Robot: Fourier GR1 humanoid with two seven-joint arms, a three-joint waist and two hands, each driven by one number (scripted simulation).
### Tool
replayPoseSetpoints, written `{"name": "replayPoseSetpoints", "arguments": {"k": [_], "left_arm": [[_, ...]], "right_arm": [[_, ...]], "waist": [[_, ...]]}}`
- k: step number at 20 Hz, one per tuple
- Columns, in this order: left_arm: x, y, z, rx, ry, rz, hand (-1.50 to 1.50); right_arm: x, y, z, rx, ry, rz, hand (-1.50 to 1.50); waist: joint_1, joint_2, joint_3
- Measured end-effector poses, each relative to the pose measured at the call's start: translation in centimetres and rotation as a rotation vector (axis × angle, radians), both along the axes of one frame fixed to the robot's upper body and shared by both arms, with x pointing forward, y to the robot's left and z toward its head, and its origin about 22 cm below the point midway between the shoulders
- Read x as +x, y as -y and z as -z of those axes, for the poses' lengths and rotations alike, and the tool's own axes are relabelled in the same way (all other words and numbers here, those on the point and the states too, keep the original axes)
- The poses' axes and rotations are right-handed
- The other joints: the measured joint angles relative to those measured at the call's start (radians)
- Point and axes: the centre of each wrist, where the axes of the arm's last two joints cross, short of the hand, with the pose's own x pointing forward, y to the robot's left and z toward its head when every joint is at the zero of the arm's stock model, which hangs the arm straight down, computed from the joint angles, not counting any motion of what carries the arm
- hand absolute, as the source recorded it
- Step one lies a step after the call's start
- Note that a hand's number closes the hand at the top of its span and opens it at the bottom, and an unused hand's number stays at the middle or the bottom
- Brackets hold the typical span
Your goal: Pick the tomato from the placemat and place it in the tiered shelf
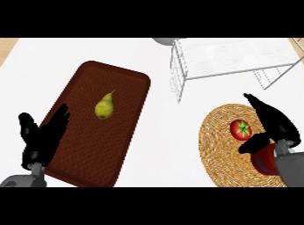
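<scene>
at the far left we see our left robot hand (41, 136) resting open with its fingers up, at the near left edge of a dark brown tray (74, 145); it holds nothing. on that tray, toward its far half, lies a yellow-green pear (103, 106), well apart from the hand and no part of our task. the white worktop (161, 145) runs bare between the tray and the things on the right.

further right and toward the back stands the wire tiered shelf (236, 70), its clear shelf plate raised on thin legs. nearer to us is the round woven placemat (221, 145), and on it sits the tomato (241, 129), red with a green stalk, not yet lifted.

our right robot hand (271, 125) is just beside the tomato on its right, fingers stretched out and pointing away, thumb reaching in under the fruit; it is spread open and has hold of nothing. we judge the reach is nearly done and the grasp is the step in hand. next we need to bring the fingers round the tomato, close on it, lift it clear of the placemat, then carry it back and a little left to the shelf.
</scene>
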Motion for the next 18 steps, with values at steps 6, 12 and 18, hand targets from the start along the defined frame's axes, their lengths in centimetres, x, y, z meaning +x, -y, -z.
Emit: {"name": "replayPoseSetpoints", "arguments": {"k": [6, 12, 18], "left_arm": [[-0.1, -0.6, 0.2, -0.002, 0.006, 0.007, 0.00], [-0.1, -0.6, -0.3, 0.003, 0.002, 0.003, 0.00], [-0.1, 0.0, -0.3, 0.000, -0.007, -0.001, 0.00]], "right_arm": [[0.8, -0.4, 1.2, 0.018, 0.036, -0.021, -1.50], [1.6, -0.8, 2.0, -0.005, -0.001, -0.107, 1.50], [0.9, -1.0, 2.7, -0.021, -0.042, -0.250, 1.50]], "waist": [[-0.001, -0.006, -0.007], [0.003, -0.010, -0.020], [0.000, -0.013, -0.027]]}}
